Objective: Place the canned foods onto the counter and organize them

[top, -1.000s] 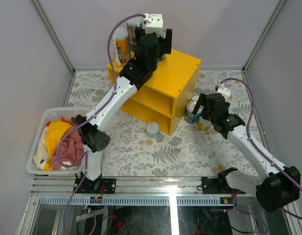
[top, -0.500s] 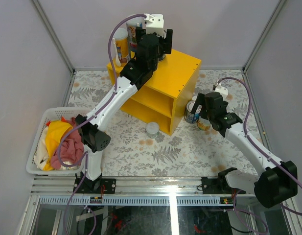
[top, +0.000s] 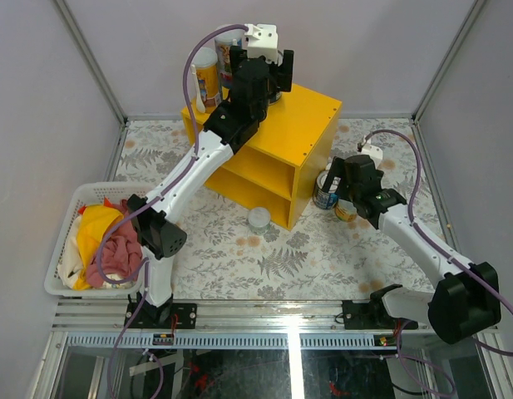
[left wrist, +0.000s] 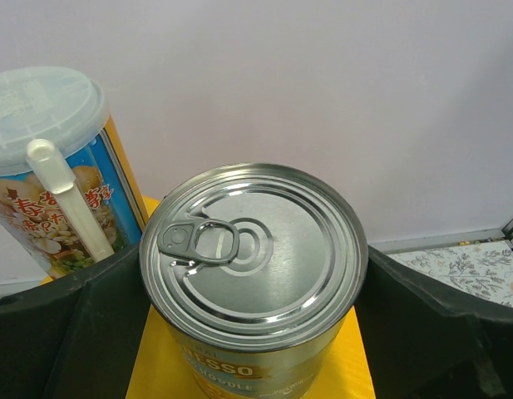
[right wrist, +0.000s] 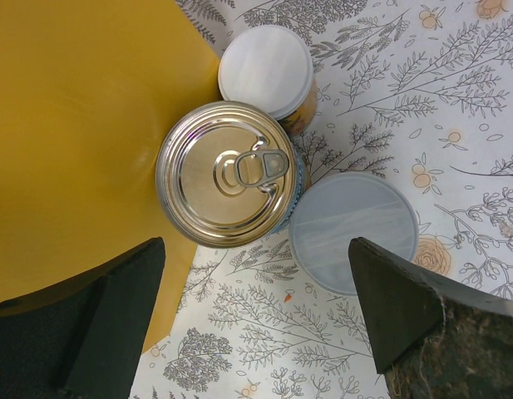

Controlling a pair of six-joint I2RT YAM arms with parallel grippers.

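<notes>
On top of the yellow shelf unit [top: 310,112], the left gripper's [top: 269,73] fingers had barely widened around a steel pull-tab can [left wrist: 252,249] standing beside a pale-lidded tub [left wrist: 48,166]. Whether they gripped it could not be told. Right of the unit, the right gripper [right wrist: 252,258] had slid over a second pull-tab can [right wrist: 227,174] on the table [top: 239,258], fingers wide apart; that can was probably next.

Lab rig: white panels [top: 40,83], aluminium rails [top: 264,316]

The left arm [top: 198,162] stretches far forward and upward, the left gripper [top: 273,83] with jaws spread wide. The right arm [top: 418,241] bends inward, the right gripper [top: 341,193] pointing down, jaws fully apart.
</notes>
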